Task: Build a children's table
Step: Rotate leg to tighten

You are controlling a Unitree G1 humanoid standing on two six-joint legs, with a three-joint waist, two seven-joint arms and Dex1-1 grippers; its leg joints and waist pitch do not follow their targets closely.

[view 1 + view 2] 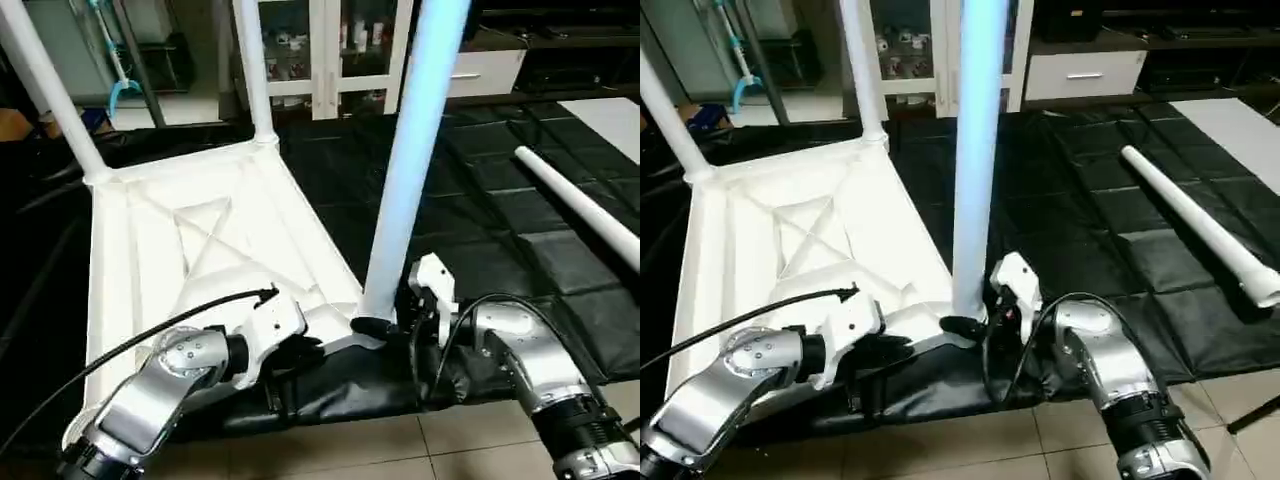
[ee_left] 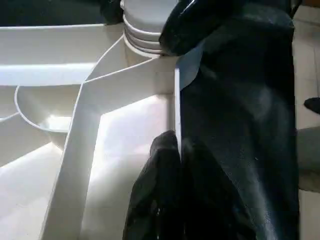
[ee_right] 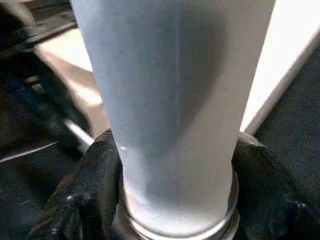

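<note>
- White plastic made up the biggest thing in view: the table top lay upside down on the black mat, its X-ribs facing up, two legs already standing in the far corner sockets.
- A third leg stood upright in the near corner socket. The right gripper had one black finger on each side of its base; whether the pads were truly pressing it, I could not tell.
- The left gripper had its fingers together at the top's near edge wall, seemingly steadying the top.
- Risk, in my judgement: if this leg was only partly threaded, a turn with a loose grip would slip round the smooth taper instead of driving it, and a sideways push could cross the thread or tip the tall leg over.
- A second risk: the top could slide on the slick mat if the left gripper's hold was light.
- The fourth leg lay loose on the mat, well apart to the right; it still needed fetching.
- A cable looped over the left forearm and could snag.
- A white glass-door cabinet and a drawer unit stood behind, out of the way.
</note>
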